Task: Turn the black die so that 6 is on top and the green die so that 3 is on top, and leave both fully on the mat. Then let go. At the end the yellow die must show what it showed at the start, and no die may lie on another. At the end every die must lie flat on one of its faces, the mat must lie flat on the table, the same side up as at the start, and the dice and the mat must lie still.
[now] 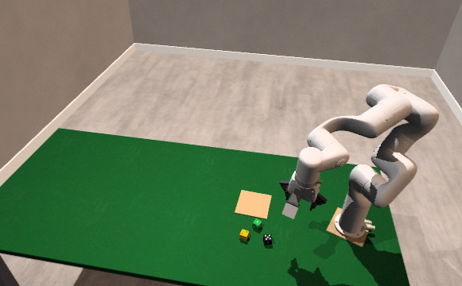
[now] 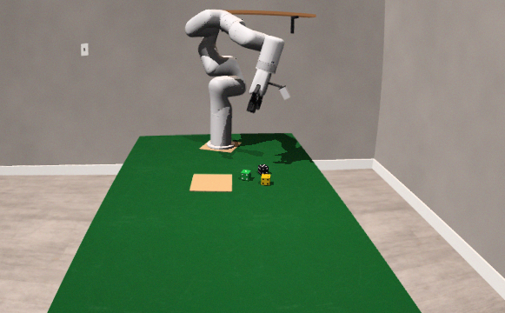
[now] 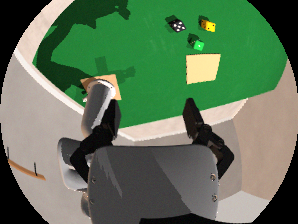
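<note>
The tan mat lies flat on the green table and has no die on it; it also shows in the exterior view and the wrist view. The green die sits on the table just beside the mat's edge. The black die and the yellow die sit close by, all apart from each other. My gripper is open and empty, high above the table near the arm's base.
The arm's base stands on a tan plate at the table's end near the dice. A wooden shelf hangs on the wall behind the arm. The table's long edge runs close to the black and yellow dice.
</note>
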Controlling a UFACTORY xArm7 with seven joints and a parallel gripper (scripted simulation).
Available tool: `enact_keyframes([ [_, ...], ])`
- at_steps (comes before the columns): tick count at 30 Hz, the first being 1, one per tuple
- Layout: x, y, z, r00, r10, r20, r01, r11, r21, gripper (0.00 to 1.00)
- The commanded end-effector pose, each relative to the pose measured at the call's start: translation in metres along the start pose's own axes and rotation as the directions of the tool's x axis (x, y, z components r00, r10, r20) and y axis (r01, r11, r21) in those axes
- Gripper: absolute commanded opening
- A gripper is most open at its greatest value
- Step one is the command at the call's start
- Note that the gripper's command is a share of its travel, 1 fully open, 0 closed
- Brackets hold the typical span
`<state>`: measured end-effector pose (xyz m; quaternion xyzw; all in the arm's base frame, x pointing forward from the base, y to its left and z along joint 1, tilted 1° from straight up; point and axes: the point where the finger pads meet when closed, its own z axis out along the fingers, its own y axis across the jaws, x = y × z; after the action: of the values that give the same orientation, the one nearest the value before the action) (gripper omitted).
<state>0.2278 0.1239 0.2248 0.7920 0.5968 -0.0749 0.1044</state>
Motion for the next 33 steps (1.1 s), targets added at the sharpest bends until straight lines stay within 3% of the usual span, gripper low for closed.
enact_keyframes([
  [1,0.0,0.001,-0.001,1.0,0.001,-0.003,-0.001,1.0,-0.002,1.0],
  [19,0.004,0.005,0.0,1.0,0.012,-0.014,-0.012,1.0,0.008,1.0],
  [22,0.034,0.046,0.012,0.986,0.132,-0.099,-0.124,0.989,0.085,1.0],
  [24,0.034,0.046,0.012,0.986,0.132,-0.099,-0.124,0.989,0.085,1.0],
  [25,0.043,0.066,0.019,0.974,0.189,-0.126,-0.175,0.978,0.112,1.0],
  [27,0.045,0.071,0.021,0.97,0.202,-0.131,-0.187,0.975,0.117,1.0],
  [28,0.052,0.095,0.031,0.951,0.267,-0.155,-0.247,0.959,0.141,1.0],
  [31,0.053,0.098,0.032,0.948,0.277,-0.158,-0.255,0.956,0.144,1.0],
  [32,0.056,0.124,0.044,0.922,0.345,-0.176,-0.319,0.934,0.162,1.0],
  [33,0.056,0.124,0.044,0.922,0.345,-0.176,-0.319,0.934,0.162,1.0],
])
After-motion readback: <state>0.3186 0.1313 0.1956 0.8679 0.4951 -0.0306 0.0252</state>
